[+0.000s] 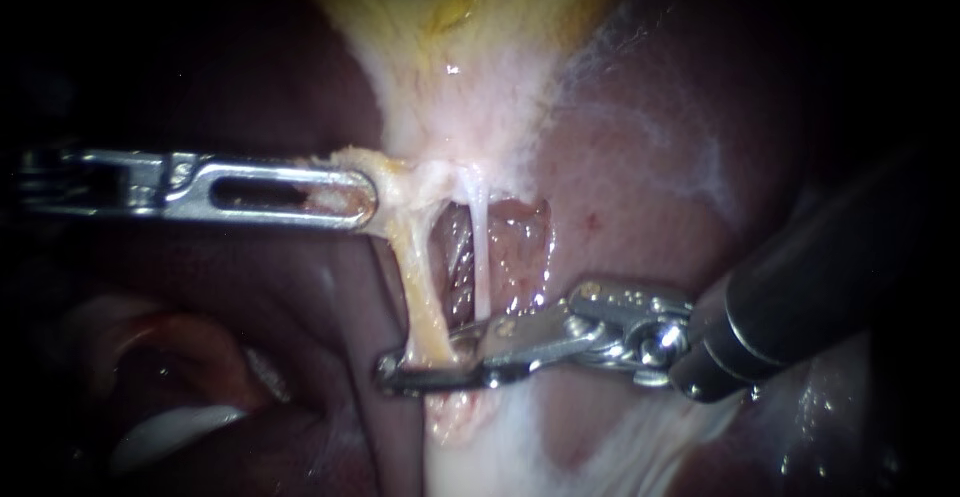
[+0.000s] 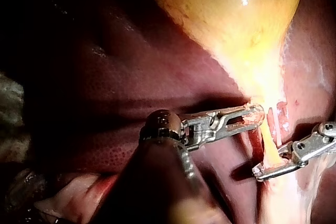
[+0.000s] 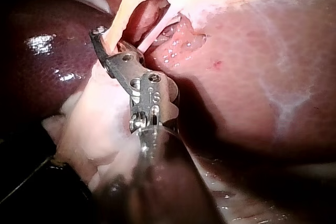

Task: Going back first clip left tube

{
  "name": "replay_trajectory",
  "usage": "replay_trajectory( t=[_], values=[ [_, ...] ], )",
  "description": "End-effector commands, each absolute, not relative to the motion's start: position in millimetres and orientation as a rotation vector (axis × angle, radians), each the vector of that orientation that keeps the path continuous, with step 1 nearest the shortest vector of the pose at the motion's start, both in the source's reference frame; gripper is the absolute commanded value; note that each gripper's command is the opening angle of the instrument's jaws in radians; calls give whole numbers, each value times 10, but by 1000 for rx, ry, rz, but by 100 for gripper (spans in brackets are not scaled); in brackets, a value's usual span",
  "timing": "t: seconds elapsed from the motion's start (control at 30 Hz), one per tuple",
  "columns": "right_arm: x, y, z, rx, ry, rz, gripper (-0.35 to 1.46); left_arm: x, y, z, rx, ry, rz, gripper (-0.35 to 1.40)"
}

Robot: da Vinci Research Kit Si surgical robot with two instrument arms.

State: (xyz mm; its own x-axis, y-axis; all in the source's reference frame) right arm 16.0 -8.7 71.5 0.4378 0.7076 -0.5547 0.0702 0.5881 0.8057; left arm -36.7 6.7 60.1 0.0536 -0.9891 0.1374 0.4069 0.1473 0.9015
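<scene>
Right instrument [image 1: 425,362]: the shaft enters from between 2 and 3 o'clock in the endoscope view. Its jaws reach toward 9 o'clock across the foot of the left tube [image 1: 420,287].
- Jaws stand a little apart, with a narrow wedge of gap.
- The tube's lower end sits in that gap, against the lower jaw.
- No squeeze from both sides shows, so logged as parted, not gripping.
- No clip made out on the tube in any view; it may be hidden by the jaws or too small to tell.

Left instrument [image 1: 366,197]: in from 9 o'clock, slotted jaws closed on the neck tissue [image 1: 395,172] where the gallbladder [image 1: 460,47], at 12 o'clock, narrows.
- Judged purpose: traction toward 9 o'clock stretches the left tube taut.
- It also opens a window between that tube and the thin pale right tube [image 1: 481,257], with liver [image 1: 650,157] around it.
- That separation lets the right jaws straddle one tube alone.

Left tube location: centre of view, yellowish, slanting from the held neck tissue toward 6 o'clock into the right jaws.

Wrist views:
- Left wrist view shows the same V, with the tube in it.
- Right wrist view also shows the jaws apart, with the tube between them.

Judgement: backing out toward 2 to 3 o'clock calls for the jaws to be free of the tube first. Dragging the tube along is the risk.
</scene>
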Motion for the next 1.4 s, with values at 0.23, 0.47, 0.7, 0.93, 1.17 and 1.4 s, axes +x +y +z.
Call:
replay_trajectory(
  t=[0.23,0.47,0.7,0.93,1.17,1.4],
  values=[
    [161,-89,719,875,1070,468,-22,-367,67,601,805,-945,-1257,-35],
    [165,-89,720,758,1172,330,44,-367,67,601,805,-945,-1257,-35],
    [164,-87,721,670,1184,311,50,-367,67,601,805,-945,-1257,-35],
    [154,-82,718,619,1201,259,50,-367,67,601,805,-945,-1257,-35],
    [123,-70,709,572,1208,235,50,-366,67,601,805,-945,-1257,-35],
    [84,-48,678,529,1219,207,50,-366,67,601,805,-945,-1257,-35]
  ],
)
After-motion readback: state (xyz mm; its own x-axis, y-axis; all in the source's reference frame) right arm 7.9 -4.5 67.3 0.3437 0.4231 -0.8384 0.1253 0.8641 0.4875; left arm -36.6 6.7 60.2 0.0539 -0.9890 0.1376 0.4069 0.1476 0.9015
